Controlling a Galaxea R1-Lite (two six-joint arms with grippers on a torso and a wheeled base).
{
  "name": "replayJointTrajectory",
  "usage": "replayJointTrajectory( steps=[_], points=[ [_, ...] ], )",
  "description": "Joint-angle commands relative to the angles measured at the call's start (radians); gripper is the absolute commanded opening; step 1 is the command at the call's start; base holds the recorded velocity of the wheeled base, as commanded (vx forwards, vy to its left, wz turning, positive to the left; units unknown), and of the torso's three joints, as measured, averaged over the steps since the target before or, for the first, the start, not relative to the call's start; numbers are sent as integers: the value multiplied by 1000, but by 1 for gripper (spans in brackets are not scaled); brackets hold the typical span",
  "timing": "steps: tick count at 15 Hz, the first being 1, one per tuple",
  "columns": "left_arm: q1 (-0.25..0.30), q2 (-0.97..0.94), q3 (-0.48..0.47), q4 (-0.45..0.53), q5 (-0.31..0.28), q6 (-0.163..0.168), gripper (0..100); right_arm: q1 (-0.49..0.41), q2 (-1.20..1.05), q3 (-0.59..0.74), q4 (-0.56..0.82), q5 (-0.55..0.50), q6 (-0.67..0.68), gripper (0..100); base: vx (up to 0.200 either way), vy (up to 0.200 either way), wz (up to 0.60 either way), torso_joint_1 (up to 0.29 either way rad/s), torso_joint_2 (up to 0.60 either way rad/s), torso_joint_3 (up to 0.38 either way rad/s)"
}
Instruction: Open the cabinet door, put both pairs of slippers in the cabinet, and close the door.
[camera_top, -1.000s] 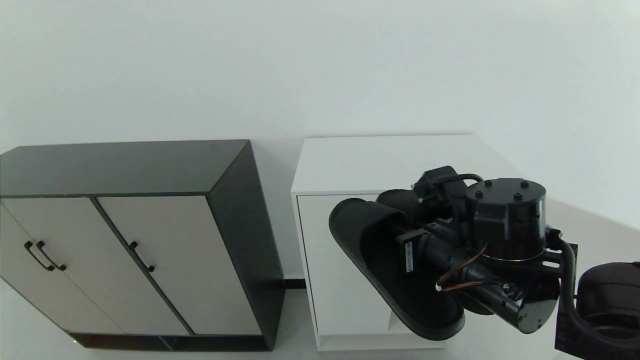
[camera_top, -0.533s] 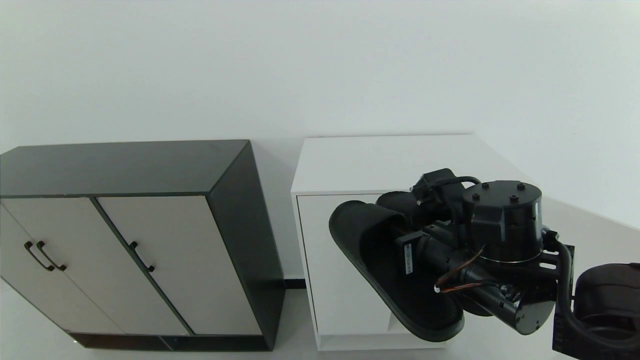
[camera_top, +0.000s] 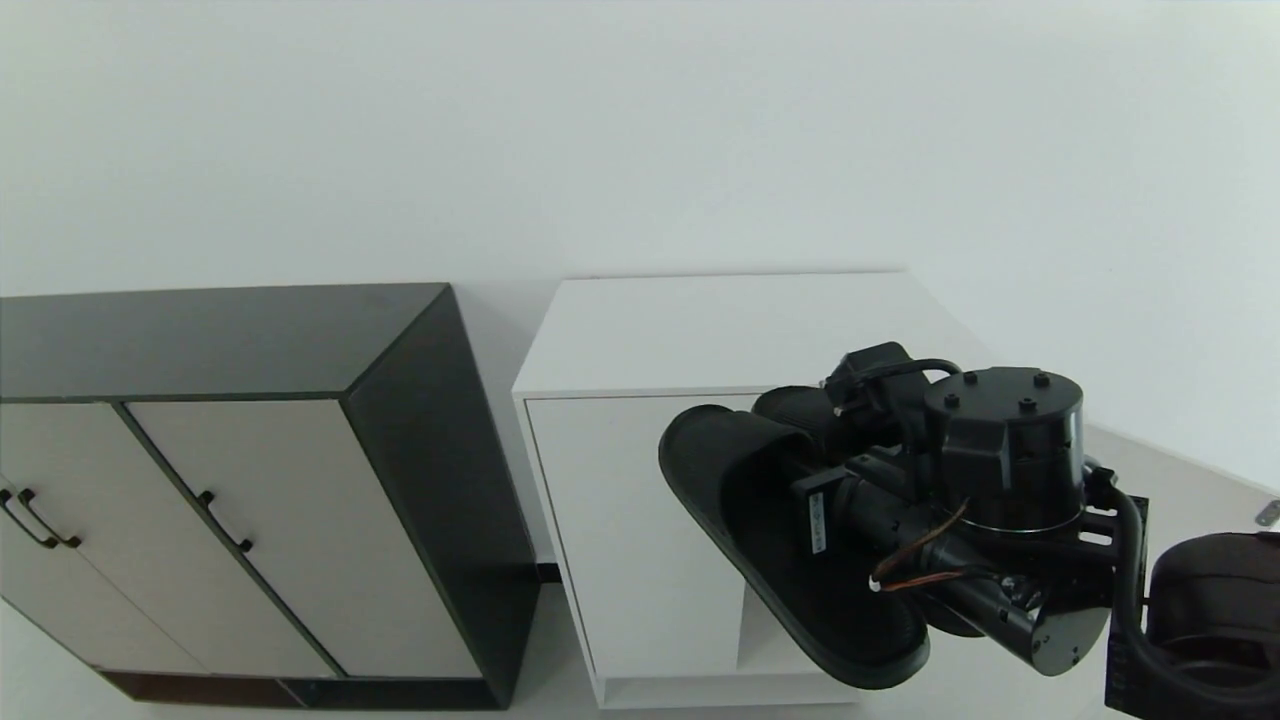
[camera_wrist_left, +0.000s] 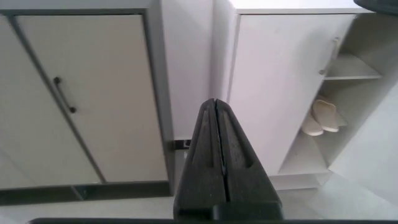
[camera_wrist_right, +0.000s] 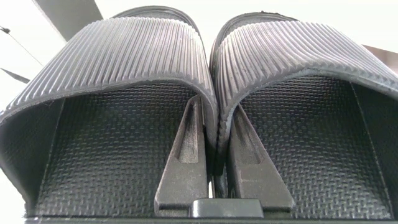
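right gripper (camera_wrist_right: 216, 121) was clamped on the black slippers (camera_wrist_right: 124, 81), with one finger inside each shoe and the two adjoining strap walls pinched between them. the pair was held in the air in front of the white cabinet (camera_top: 700, 330), soles tilted. left gripper (camera_wrist_left: 215, 107) was closed on nothing, facing the gap beside the cabinet, whose right side stood open. white slippers (camera_wrist_left: 324, 116) lay on the lower level inside.

judgement: ribbed rubber, probably light, soft and springy, not fragile. the straps may flex and the heels may sag. the touching inner strap edges looked the right hold, as they keep both shoes together. too light a squeeze could let one slip.
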Motion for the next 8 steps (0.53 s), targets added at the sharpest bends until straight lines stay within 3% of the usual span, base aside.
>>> replayJointTrajectory(
  steps=[1,8],
  points=[
    [0,0,0,0,0,0,0,0,4,0,0,0,0,0,0,-200,0,7,2,2],
    [0,0,0,0,0,0,0,0,12,14,-16,0,0,0,0,-200,0,2,2,2]
  ],
)
